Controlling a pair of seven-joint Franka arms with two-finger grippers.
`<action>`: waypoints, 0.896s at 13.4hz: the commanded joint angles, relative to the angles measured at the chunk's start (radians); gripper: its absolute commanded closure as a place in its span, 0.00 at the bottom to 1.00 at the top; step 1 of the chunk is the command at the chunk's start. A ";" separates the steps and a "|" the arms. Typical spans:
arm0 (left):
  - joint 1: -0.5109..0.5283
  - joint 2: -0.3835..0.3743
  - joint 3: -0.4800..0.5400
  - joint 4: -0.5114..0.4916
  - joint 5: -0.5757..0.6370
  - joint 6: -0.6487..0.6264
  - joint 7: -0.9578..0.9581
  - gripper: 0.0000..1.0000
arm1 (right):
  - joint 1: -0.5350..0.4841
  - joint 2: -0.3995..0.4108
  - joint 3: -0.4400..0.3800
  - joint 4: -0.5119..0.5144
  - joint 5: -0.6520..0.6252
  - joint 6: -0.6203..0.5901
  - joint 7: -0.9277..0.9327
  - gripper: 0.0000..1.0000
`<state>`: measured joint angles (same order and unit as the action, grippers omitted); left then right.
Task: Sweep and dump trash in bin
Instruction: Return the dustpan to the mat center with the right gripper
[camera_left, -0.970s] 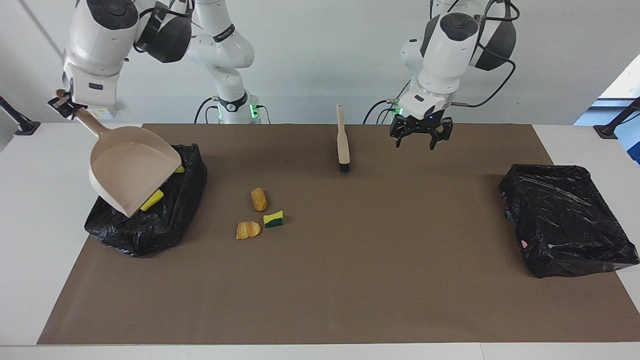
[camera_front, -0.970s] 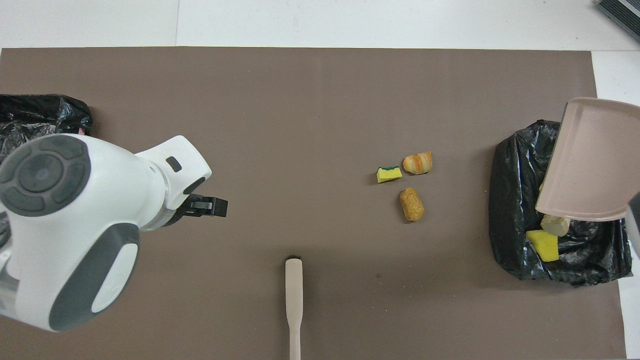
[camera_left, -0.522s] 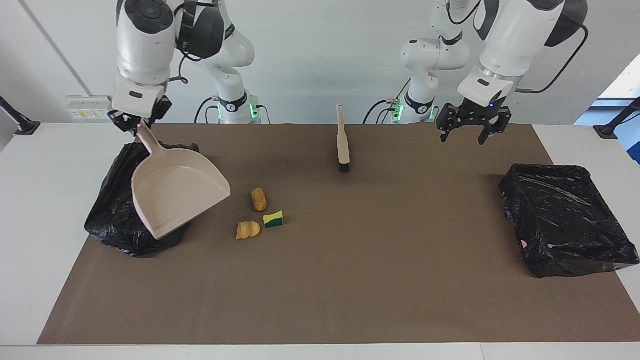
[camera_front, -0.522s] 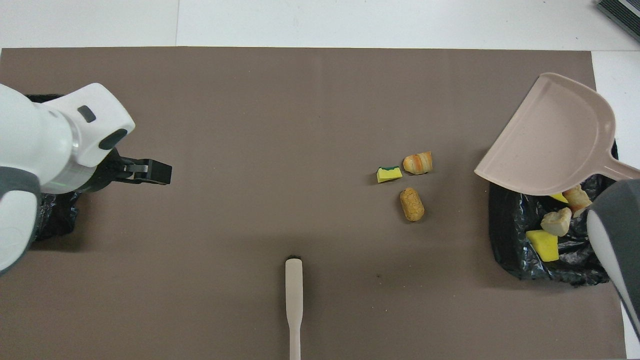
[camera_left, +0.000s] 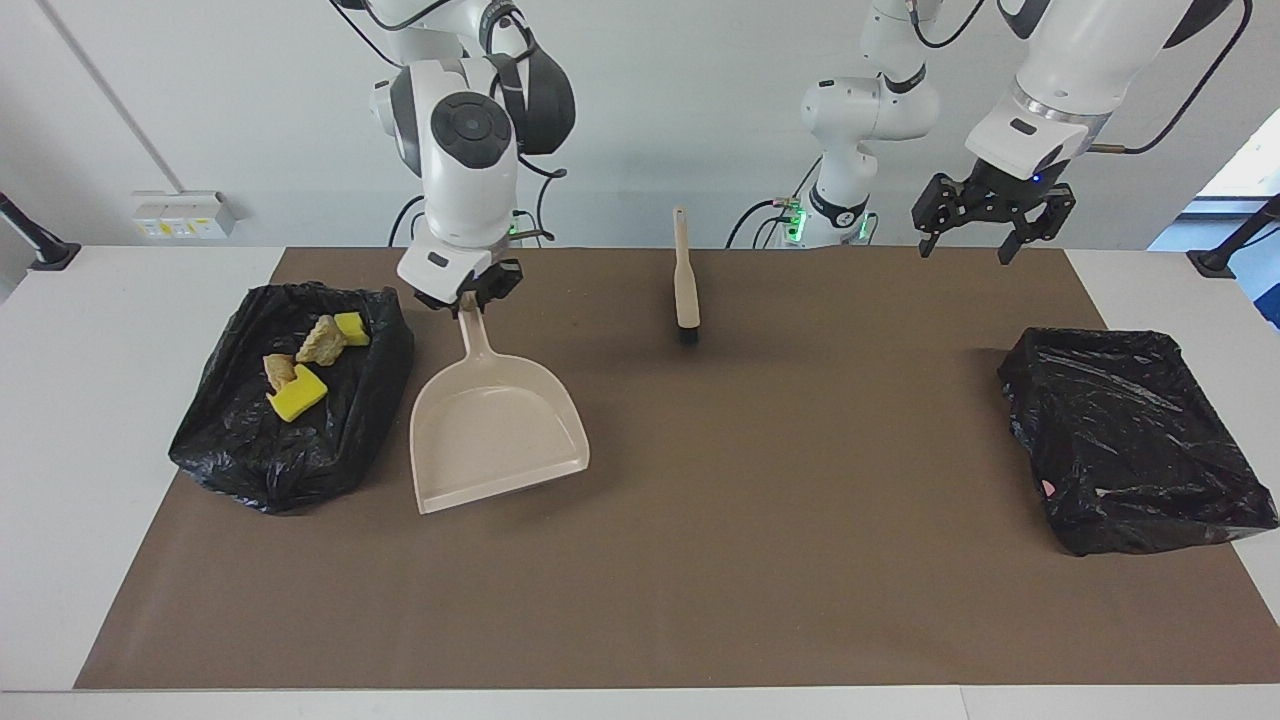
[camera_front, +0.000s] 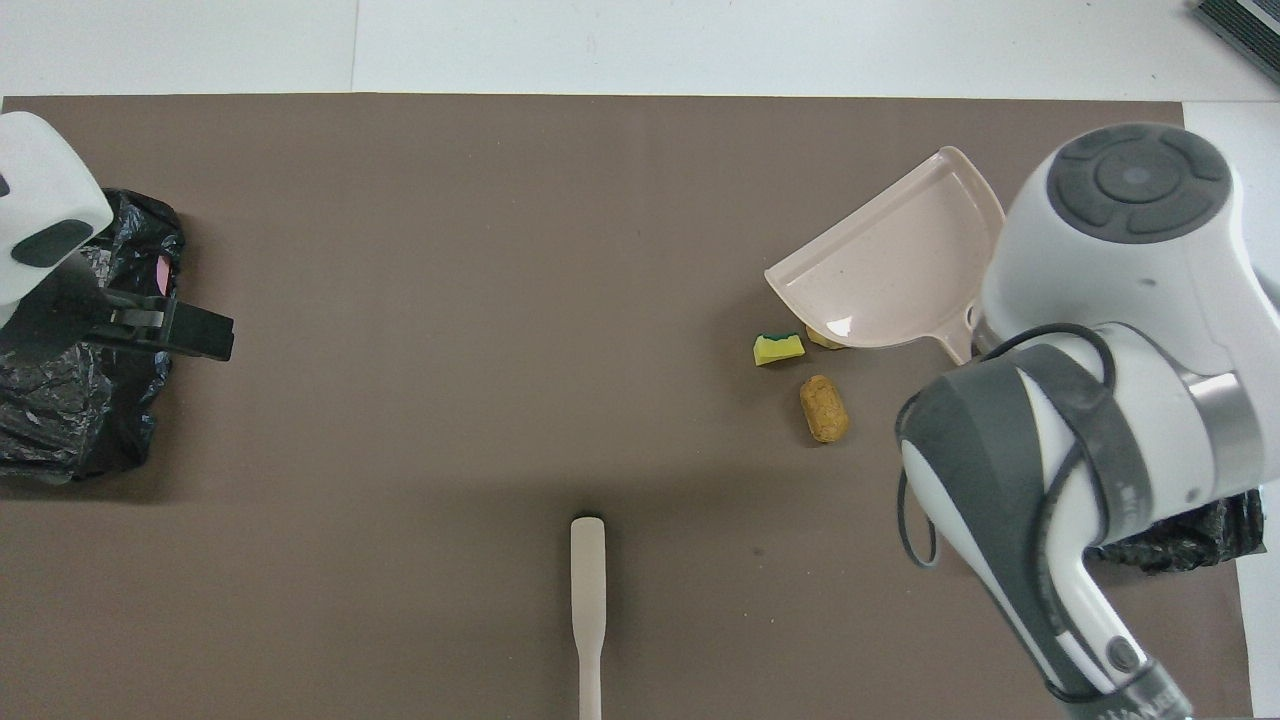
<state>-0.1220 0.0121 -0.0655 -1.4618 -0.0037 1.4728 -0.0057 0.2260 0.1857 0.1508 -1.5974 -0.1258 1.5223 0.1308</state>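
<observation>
My right gripper (camera_left: 463, 292) is shut on the handle of the beige dustpan (camera_left: 497, 430). The pan hangs tilted over the mat beside the black-lined bin (camera_left: 240, 455) at the right arm's end. Several scraps of trash (camera_left: 297, 398) lie in that bin. On the mat, a yellow-green sponge piece (camera_front: 778, 348) and a tan chunk (camera_front: 824, 408) show beside the dustpan (camera_front: 890, 270). An orange chunk (camera_front: 825, 340) peeks from under its edge. In the facing view the pan hides all three. My left gripper (camera_left: 992, 215) hangs open and holds nothing, above the mat toward the left arm's end.
The beige brush (camera_left: 686, 280) lies on the mat midway between the arms, nearer to the robots than the scraps, its black bristles pointing away from them. A second black-lined bin (camera_left: 1130, 440) stands at the left arm's end. A brown mat (camera_left: 700, 580) covers the table.
The right arm swung the dustpan off the bin and out over the scraps on the mat, uncovering the bin's contents. The left gripper rose and drew away toward the left arm's end.
</observation>
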 joint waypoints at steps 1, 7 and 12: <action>0.002 0.023 0.006 0.047 0.021 -0.038 0.015 0.00 | 0.064 0.047 -0.005 0.050 0.121 0.094 0.140 1.00; 0.033 0.008 0.004 0.025 0.022 -0.040 0.015 0.00 | 0.235 0.213 -0.007 0.074 0.248 0.364 0.420 1.00; 0.016 0.006 0.039 0.021 0.021 -0.034 0.015 0.00 | 0.298 0.346 -0.005 0.146 0.256 0.468 0.576 1.00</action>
<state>-0.0967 0.0163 -0.0512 -1.4483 0.0009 1.4543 -0.0037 0.5130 0.4869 0.1495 -1.4971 0.1056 1.9578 0.6481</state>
